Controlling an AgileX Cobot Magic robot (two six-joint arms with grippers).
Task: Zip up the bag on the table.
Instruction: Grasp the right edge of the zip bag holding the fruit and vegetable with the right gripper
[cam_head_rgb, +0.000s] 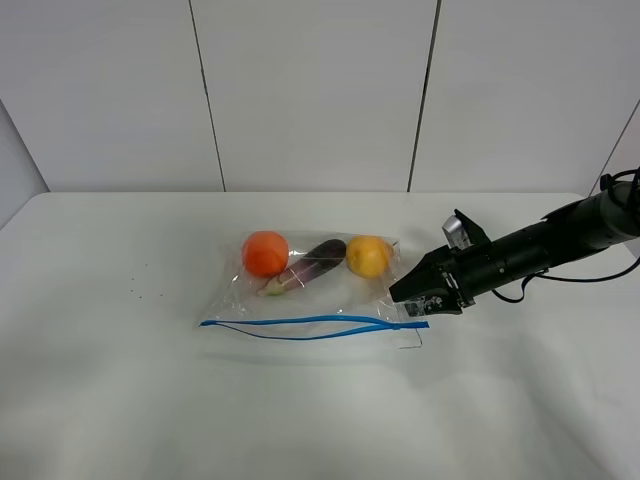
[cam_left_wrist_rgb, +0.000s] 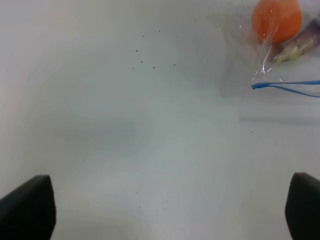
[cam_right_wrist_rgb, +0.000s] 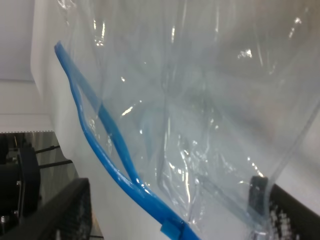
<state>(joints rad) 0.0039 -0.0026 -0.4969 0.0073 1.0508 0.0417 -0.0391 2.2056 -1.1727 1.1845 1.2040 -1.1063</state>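
Note:
The clear bag (cam_head_rgb: 310, 290) lies on the white table (cam_head_rgb: 120, 380), holding an orange fruit (cam_head_rgb: 265, 253), an eggplant (cam_head_rgb: 315, 262) and a yellow fruit (cam_head_rgb: 368, 256). Its blue zipper strip (cam_head_rgb: 300, 322) runs along the near edge, and the two lines gape apart in the middle. My right gripper (cam_head_rgb: 408, 300) is at the bag's right end, just above the zipper's end. In the right wrist view the right gripper (cam_right_wrist_rgb: 170, 220) is open, with the bag's plastic (cam_right_wrist_rgb: 210, 100) and zipper (cam_right_wrist_rgb: 107, 150) between the fingers. My left gripper (cam_left_wrist_rgb: 167, 205) is open and empty over bare table, away from the bag's left corner (cam_left_wrist_rgb: 270, 55).
A white panelled wall (cam_head_rgb: 310, 90) stands behind the table. A few small dark specks (cam_left_wrist_rgb: 150, 60) dot the tabletop left of the bag. The left arm does not show in the exterior high view.

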